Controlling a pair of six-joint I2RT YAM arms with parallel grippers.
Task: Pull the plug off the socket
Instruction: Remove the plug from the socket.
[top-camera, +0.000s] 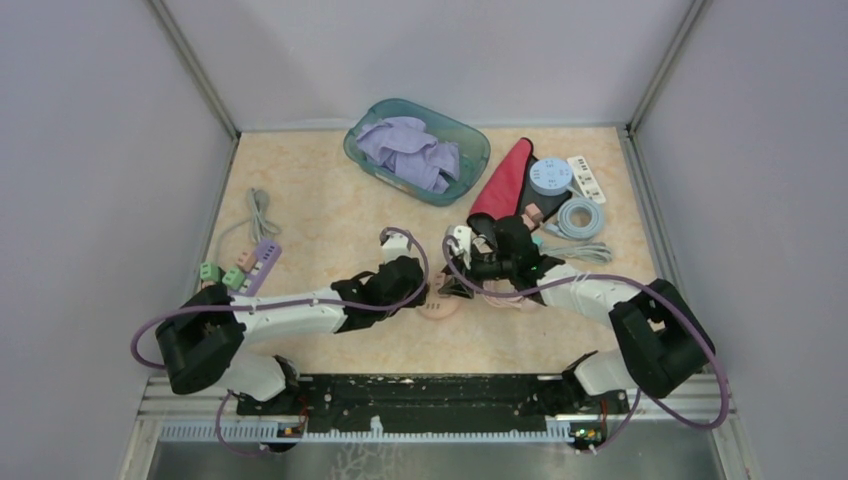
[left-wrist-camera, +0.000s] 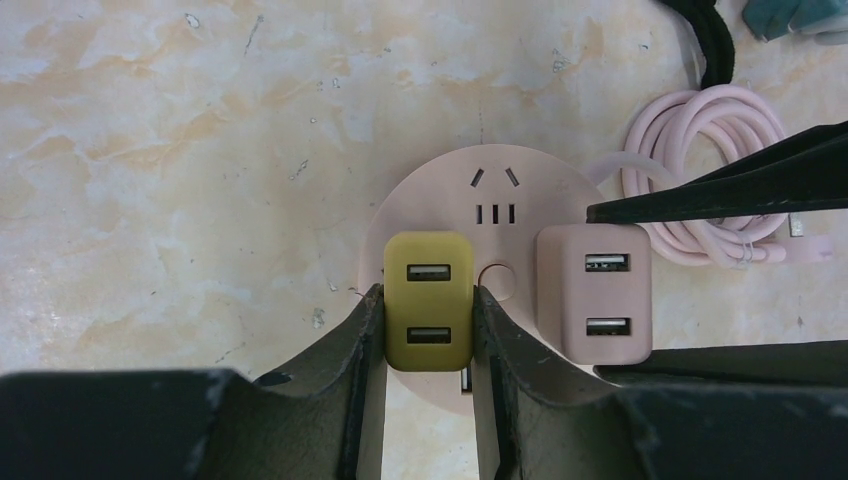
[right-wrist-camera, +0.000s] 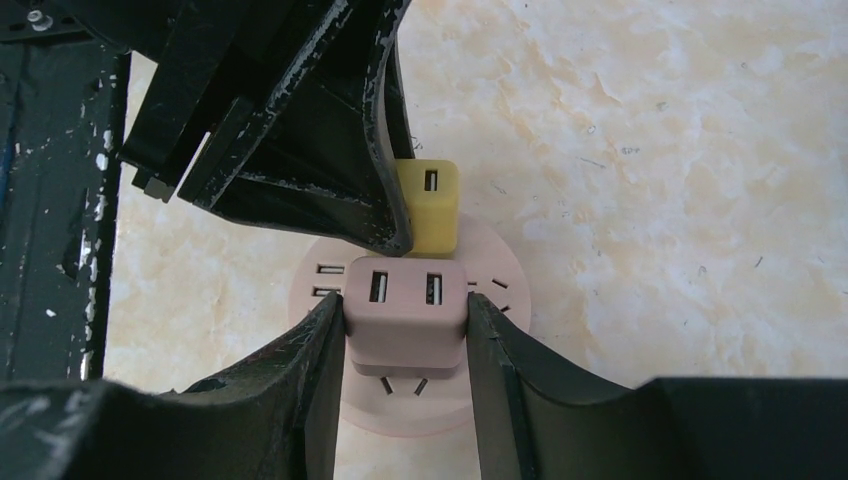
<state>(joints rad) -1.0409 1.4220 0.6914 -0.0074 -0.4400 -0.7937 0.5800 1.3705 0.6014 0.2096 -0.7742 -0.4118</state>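
The gripping is done and the pulling is what's left, I'd say. The round pink socket (left-wrist-camera: 432, 190) lies flat on the bench (left-wrist-camera: 150, 150), roughly midway between the two arms. Two plugs stand in it side by side. The left claw (left-wrist-camera: 428, 310) is closed narrow on the yellow plug (left-wrist-camera: 429, 290), a finger on each flank. The right claw (right-wrist-camera: 405, 305) clamps the pink plug (right-wrist-camera: 406, 310) the same way. Neither plug looks clear of the socket face; I can't tell whether either has begun to lift.
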